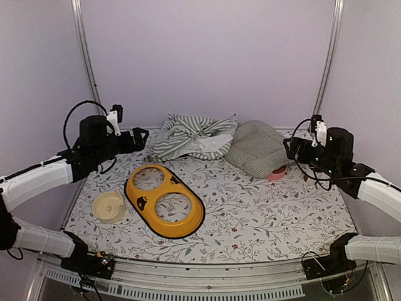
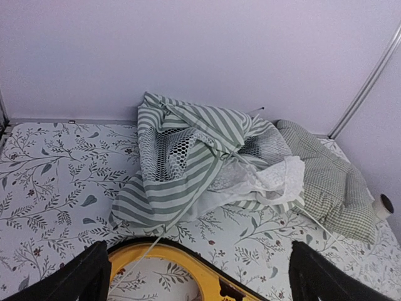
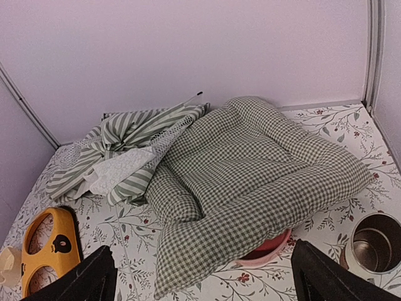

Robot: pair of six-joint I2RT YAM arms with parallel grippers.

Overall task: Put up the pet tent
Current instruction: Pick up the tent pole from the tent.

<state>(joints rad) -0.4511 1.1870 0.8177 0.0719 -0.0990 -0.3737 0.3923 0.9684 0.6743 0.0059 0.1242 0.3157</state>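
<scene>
The pet tent (image 1: 191, 138) lies collapsed in a crumpled heap at the back middle of the table. It is green-and-white striped fabric with grey mesh and a white mesh flap (image 2: 276, 179). A thin white pole (image 2: 141, 257) runs from it over the yellow tray. It also shows in the right wrist view (image 3: 122, 150). My left gripper (image 1: 139, 139) is open and empty, raised left of the tent. My right gripper (image 1: 291, 147) is open and empty, raised right of the cushion.
A green-checked cushion (image 1: 257, 149) lies right of the tent, resting on a pink bowl (image 1: 277, 173). A yellow double-bowl holder (image 1: 164, 199) and a cream bowl (image 1: 109, 206) sit front left. A metal cup (image 3: 374, 246) stands at the right.
</scene>
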